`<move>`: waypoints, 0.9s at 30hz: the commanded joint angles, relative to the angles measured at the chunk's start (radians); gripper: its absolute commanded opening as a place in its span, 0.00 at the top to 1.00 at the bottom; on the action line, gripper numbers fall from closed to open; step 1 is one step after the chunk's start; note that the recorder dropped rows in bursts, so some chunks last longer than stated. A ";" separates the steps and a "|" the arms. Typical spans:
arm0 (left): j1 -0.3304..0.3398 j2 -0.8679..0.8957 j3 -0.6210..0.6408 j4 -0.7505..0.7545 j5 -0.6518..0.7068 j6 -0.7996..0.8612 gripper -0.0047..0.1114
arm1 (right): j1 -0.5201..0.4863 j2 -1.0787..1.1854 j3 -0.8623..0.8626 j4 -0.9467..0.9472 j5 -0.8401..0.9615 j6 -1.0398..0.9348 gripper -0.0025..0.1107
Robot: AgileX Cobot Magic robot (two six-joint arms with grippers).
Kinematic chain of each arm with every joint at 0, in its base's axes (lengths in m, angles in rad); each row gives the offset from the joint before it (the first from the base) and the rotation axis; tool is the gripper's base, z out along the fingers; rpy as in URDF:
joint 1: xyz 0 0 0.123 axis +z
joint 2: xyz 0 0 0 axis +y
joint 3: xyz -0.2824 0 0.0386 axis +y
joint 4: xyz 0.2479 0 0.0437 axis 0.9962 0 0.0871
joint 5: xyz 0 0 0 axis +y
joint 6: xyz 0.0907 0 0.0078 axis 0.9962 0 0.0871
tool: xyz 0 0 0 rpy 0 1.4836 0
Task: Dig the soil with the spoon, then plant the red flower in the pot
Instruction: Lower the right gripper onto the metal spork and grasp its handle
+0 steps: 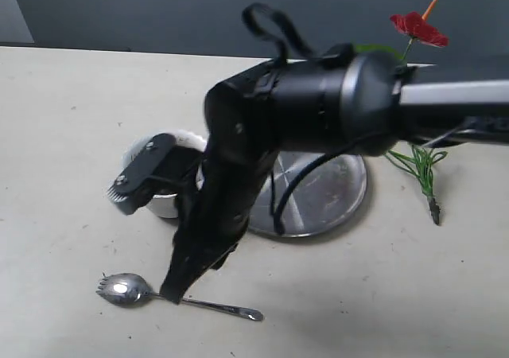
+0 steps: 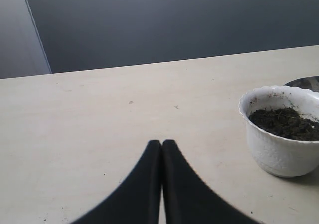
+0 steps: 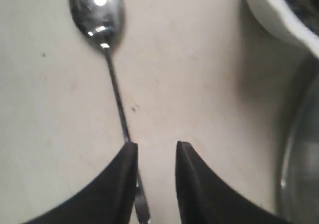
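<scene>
The spoon lies flat on the tabletop under the narrowly parted right tool, the pot of soil stands behind it near the closed left tool, and the flower is far right.

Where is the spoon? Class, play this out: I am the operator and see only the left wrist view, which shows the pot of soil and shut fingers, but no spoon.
Observer: The spoon lies flat on the table, in front of the pot in the exterior view.
Operator: Is the right gripper on it?
Observer: The right gripper is open at the handle. The handle runs by one finger, not centred between the two.
Operator: And the red flower?
Observer: The red flower is on the far side of the steel plate from the pot, partly hidden by the right arm.
</scene>
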 commanded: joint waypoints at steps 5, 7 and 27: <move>-0.005 -0.001 -0.002 -0.002 -0.014 -0.004 0.95 | 0.089 0.148 -0.162 -0.025 -0.048 -0.007 0.57; -0.005 -0.001 -0.002 -0.002 -0.014 -0.004 0.95 | 0.089 0.181 -0.175 -0.029 0.006 -0.007 0.57; -0.005 -0.001 -0.002 -0.002 -0.014 -0.004 0.95 | 0.089 0.294 -0.175 0.007 -0.065 -0.034 0.82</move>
